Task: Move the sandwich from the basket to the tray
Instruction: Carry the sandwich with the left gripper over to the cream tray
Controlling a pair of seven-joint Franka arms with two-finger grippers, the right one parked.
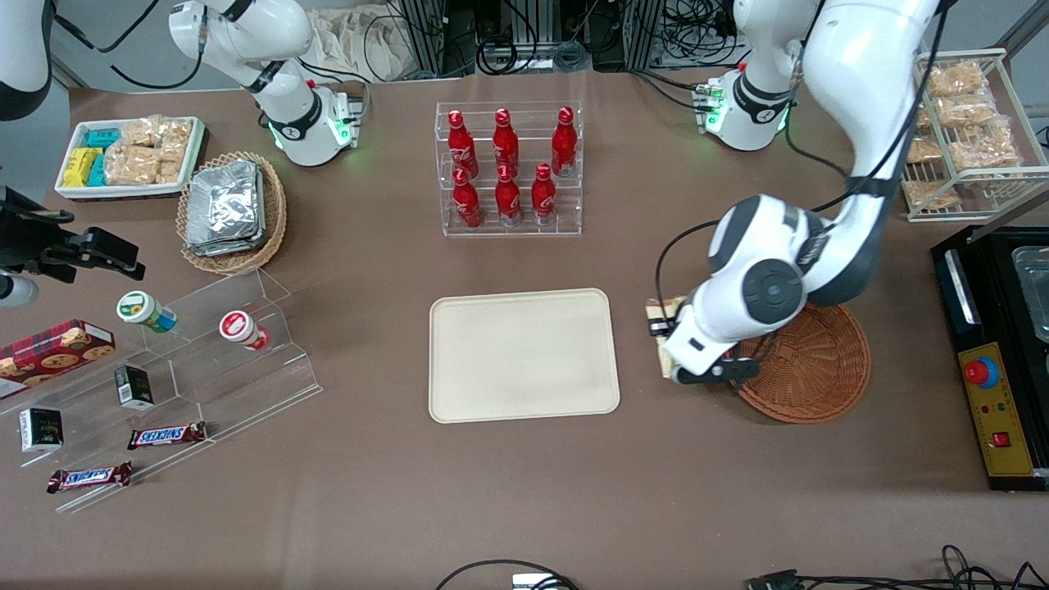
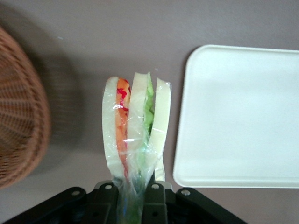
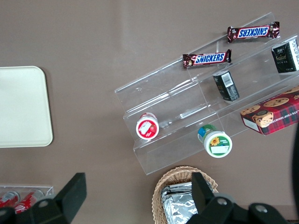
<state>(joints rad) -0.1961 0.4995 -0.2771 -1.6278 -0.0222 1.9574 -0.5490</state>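
Note:
The sandwich [image 2: 135, 126], a plastic-wrapped wedge of pale bread with orange-red and green filling, hangs over the bare brown table. My left gripper [image 2: 131, 196] is shut on its wrapped end. In the front view the gripper [image 1: 665, 340] sits between the reddish-brown wicker basket [image 1: 819, 369] and the cream tray [image 1: 523, 354], above the table. Only a pale edge of the sandwich [image 1: 660, 312] shows past the wrist there. The basket [image 2: 18, 126] is on one side of the held sandwich and the tray [image 2: 238, 116] on the other. Nothing lies on the tray [image 3: 23, 107].
A clear rack of red bottles [image 1: 508, 168] stands farther from the front camera than the tray. Toward the parked arm's end are a tan wicker basket of foil packets [image 1: 232, 211], a white bin [image 1: 131, 156] and a clear stepped shelf [image 1: 205, 369]. A wire snack rack [image 1: 967, 131] and black appliance [image 1: 996, 360] stand at the working arm's end.

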